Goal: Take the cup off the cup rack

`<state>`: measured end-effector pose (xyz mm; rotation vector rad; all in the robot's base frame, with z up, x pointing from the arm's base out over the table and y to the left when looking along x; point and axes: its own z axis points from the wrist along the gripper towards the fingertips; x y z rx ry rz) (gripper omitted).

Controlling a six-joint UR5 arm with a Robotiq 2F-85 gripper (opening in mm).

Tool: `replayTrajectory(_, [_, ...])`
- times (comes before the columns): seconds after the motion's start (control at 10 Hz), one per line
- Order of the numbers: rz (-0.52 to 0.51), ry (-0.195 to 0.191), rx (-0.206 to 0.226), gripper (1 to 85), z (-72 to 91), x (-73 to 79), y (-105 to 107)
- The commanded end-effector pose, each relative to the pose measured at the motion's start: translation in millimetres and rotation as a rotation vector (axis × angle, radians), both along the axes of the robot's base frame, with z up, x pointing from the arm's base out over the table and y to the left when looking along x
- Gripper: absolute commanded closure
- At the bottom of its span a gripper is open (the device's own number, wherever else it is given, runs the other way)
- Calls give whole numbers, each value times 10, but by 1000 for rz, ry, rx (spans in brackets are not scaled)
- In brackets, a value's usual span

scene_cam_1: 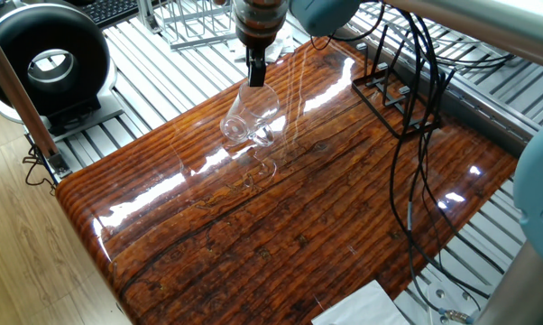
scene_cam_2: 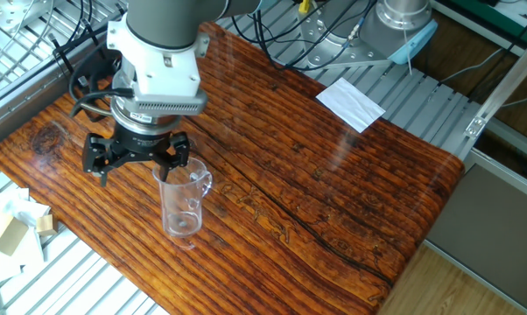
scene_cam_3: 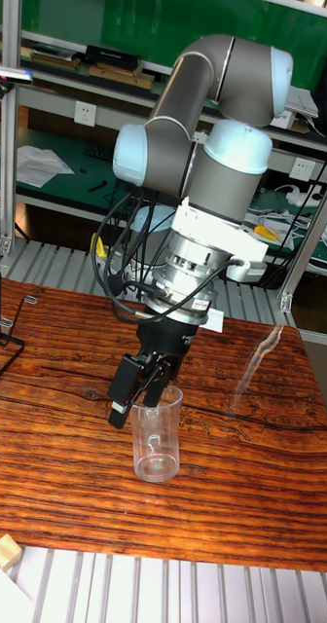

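The cup (scene_cam_1: pixel 250 119) is a clear glass mug, upright on the middle-left of the wooden table (scene_cam_1: pixel 326 226), well away from the cup rack (scene_cam_1: pixel 393 90). The rack is a black wire stand at the table's far corner, and in the tall fixed view it shows at the left edge (scene_cam_3: pixel 0 336). My gripper (scene_cam_1: pixel 255 77) reaches down from above. It is open over the cup's rim (scene_cam_3: pixel 157 394), one finger outside the wall and one inside. The cup (scene_cam_2: pixel 183 203) has its handle toward the table's middle. Its base touches the wood.
A silver-grey wire frame (scene_cam_1: pixel 195 23) and a round black device (scene_cam_1: pixel 50 59) sit off the table's far side. Black cables (scene_cam_1: pixel 414 181) hang across the rack end. A white paper (scene_cam_2: pixel 351 103) lies on the slatted surface beyond the table, and small cardboard pieces (scene_cam_2: pixel 10 229) beside its edge.
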<state>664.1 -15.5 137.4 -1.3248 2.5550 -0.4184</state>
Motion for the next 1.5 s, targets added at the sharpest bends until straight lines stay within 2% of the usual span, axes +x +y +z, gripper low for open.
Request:
replayTrajectory(0.0, [-14, 6, 17, 7, -36, -32, 25])
replayTrajectory(0.4, [-13, -3, 27, 7, -61, -20, 34])
replayTrajectory(0.5, [-16, 3, 67, 7, -65, -31, 139])
replayTrajectory(0.6, [-17, 5, 37, 7, -59, -35, 67])
replayTrajectory(0.7, [-20, 7, 32, 7, -66, -44, 46])
replayTrajectory(0.9, [-23, 12, 92, 7, -51, -48, 190])
replayTrajectory(1.1, [-23, 13, 69, 7, -48, -49, 125])
replayTrajectory(1.4, [-27, 19, 80, 7, -54, -64, 150])
